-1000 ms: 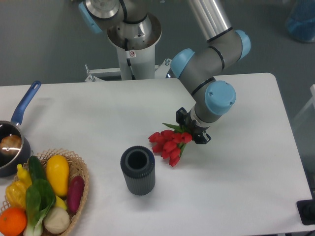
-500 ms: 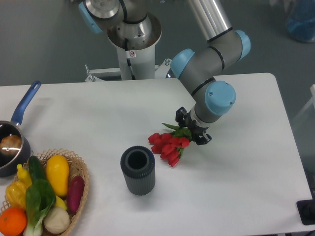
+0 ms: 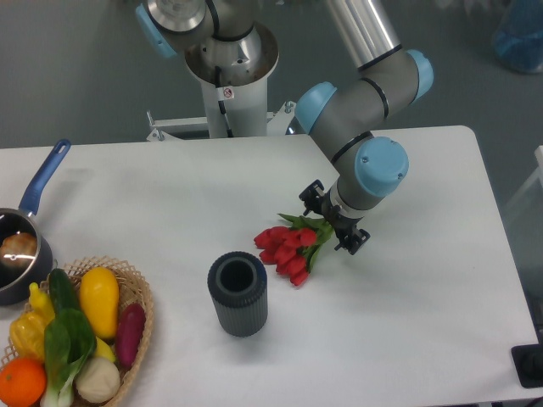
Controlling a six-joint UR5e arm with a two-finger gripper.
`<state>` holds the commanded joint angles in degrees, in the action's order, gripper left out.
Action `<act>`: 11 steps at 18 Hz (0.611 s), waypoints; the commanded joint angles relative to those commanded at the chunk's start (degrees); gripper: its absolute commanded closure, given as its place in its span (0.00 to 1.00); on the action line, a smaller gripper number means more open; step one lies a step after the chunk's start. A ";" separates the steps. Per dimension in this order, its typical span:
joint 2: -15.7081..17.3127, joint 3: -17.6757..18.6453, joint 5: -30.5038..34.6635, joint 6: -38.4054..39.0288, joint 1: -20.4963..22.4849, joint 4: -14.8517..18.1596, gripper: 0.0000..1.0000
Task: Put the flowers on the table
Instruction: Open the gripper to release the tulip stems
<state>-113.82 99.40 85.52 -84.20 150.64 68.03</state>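
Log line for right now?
claw: open, at stems | flowers: lying on table, right of vase | phase: release

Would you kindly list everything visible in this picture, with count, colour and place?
flowers: one bunch, red tulips with green leaves, lying on the table right of centre
vase: one, dark grey, ribbed, upright, front centre
basket: one, tan wicker, front left corner, holding mixed produce
saucepan: one, dark with blue handle, left edge
table: one, white
robot base: one, white pedestal, behind the table
arm: one, grey with blue joints, reaching down from the top
pincer: one, black, open, over the stem end of the flowers
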 joint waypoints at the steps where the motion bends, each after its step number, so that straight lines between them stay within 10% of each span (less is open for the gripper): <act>1: 0.00 0.00 0.00 -0.09 0.00 0.00 0.00; 11: 4.04 -1.05 0.09 -0.61 1.85 -1.31 0.00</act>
<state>-109.78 98.35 85.61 -84.81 152.49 66.72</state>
